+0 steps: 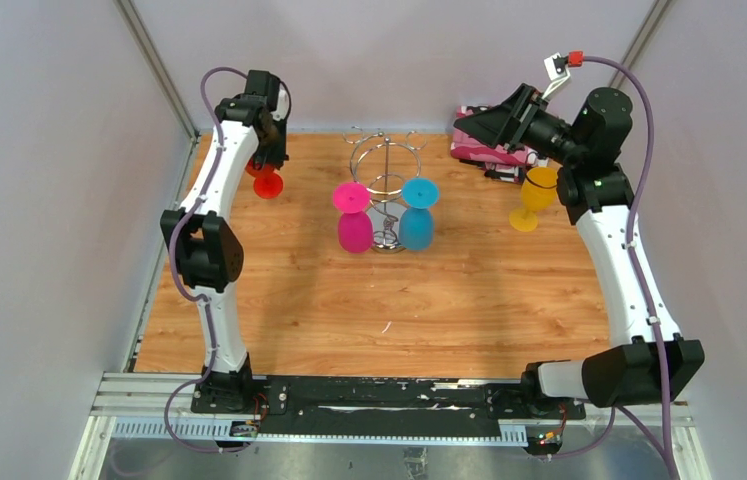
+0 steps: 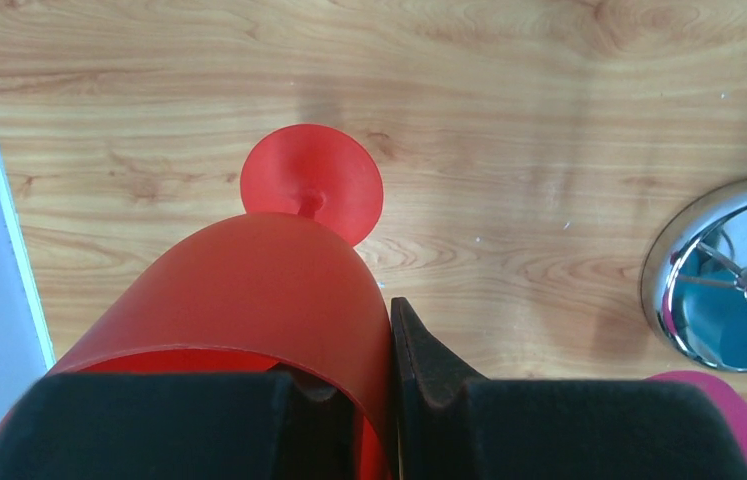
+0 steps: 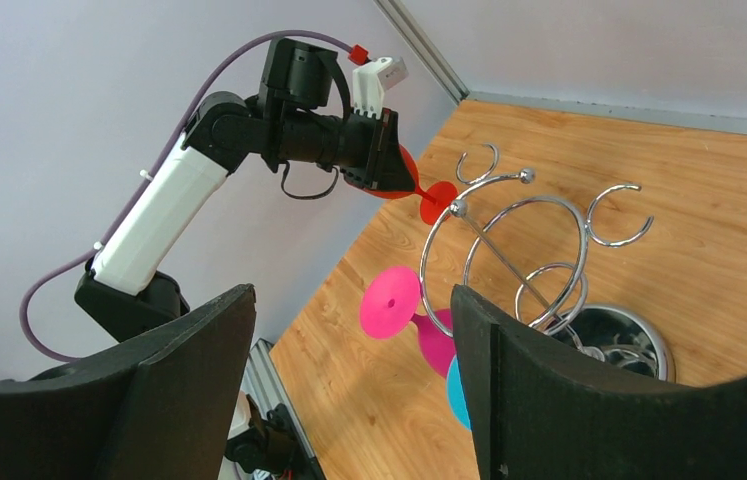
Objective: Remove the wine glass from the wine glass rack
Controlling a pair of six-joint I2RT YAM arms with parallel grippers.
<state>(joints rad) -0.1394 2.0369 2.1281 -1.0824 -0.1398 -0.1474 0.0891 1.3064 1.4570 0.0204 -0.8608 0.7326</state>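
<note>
Wooden tabletop [image 2: 549,100]: left fingers [image 2: 424,360] clamp red wine glass [image 2: 249,290], clearest in left wrist view.

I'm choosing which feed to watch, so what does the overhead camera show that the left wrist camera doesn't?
Only overhead: the yellow glass by the right arm, and the blue glass hanging on the wine glass rack. Only left wrist: up close, the left tool closed on the bowl of the red glass. Both: red glass, pink glass, the rack's base, the wooden table.
</note>
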